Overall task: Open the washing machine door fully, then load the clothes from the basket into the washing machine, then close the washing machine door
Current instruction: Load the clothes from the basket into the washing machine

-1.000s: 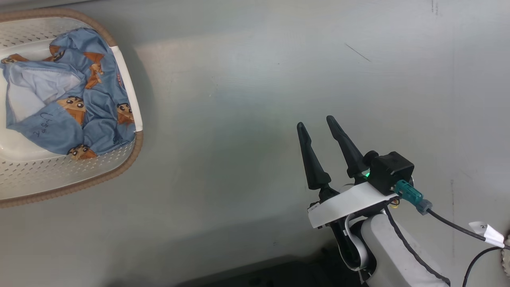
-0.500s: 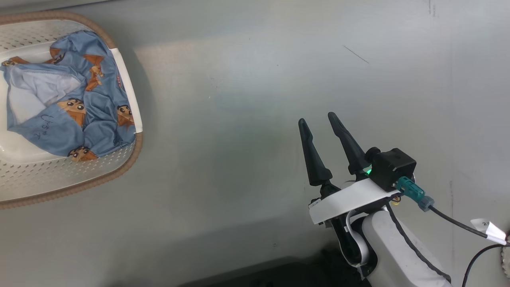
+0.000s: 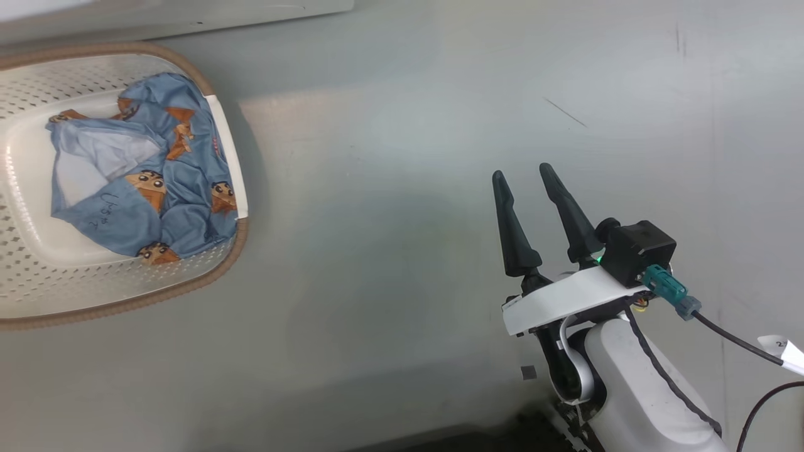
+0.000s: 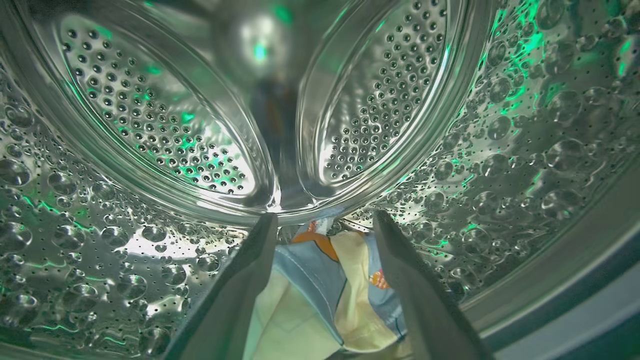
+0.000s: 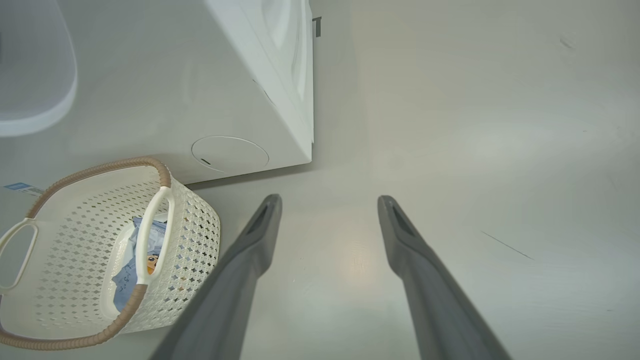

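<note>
Garment [image 4: 320,285] loose in drum [image 4: 125,240], left gripper [image 4: 324,219] agape

It lies between and just beyond your spread jaws, which grip nothing. Other clothes [image 3: 144,194] sit in the basket [image 3: 125,295], well apart from your wide-open, empty right gripper [image 3: 522,172].

Right hand [image 5: 330,200], fingers spread, bottom centre over floor [image 5: 475,125]; basket [image 5: 196,220] holding clothes [image 5: 122,295] lower left, washing machine [image 5: 240,90] above it.

floor [image 3: 389,188]: grey, faintly glossy | scratch [image 3: 565,113]: thin, dark, lay at 2 o'clock in head view | small dark square [image 3: 529,372]: sat on floor at 5 o'clock
</note>
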Controlling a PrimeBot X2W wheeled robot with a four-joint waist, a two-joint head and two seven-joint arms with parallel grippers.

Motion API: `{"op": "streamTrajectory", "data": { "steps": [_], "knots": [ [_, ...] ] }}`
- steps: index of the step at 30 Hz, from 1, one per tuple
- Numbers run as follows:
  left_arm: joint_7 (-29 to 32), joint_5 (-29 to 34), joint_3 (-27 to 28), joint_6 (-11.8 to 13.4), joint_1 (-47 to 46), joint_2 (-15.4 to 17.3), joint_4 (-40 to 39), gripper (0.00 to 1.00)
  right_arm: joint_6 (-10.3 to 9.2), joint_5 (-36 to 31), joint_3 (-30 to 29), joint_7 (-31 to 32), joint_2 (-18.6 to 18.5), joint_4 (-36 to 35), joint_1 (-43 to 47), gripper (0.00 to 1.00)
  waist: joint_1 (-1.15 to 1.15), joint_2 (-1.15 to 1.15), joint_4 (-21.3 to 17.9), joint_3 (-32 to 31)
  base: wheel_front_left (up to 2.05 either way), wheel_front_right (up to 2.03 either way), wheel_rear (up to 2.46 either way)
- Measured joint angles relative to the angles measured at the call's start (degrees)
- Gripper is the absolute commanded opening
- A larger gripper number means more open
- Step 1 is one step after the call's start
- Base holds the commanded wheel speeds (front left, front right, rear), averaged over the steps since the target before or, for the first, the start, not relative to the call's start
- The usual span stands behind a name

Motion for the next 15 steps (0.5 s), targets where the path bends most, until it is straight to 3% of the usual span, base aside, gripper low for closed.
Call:
{"op": "streamTrajectory", "data": {
  "steps": [15],
  "knots": [
    [-4.74,-1.69,-2.48,0.0,8.51,-2.99,2.58,1.0,0.04,-1.37,-2.63,0.0,-0.03,1.83,-0.03,1.0,0.0,0.0,3.53,-5.26,0.0,0.0,0.0]
  ]
}}
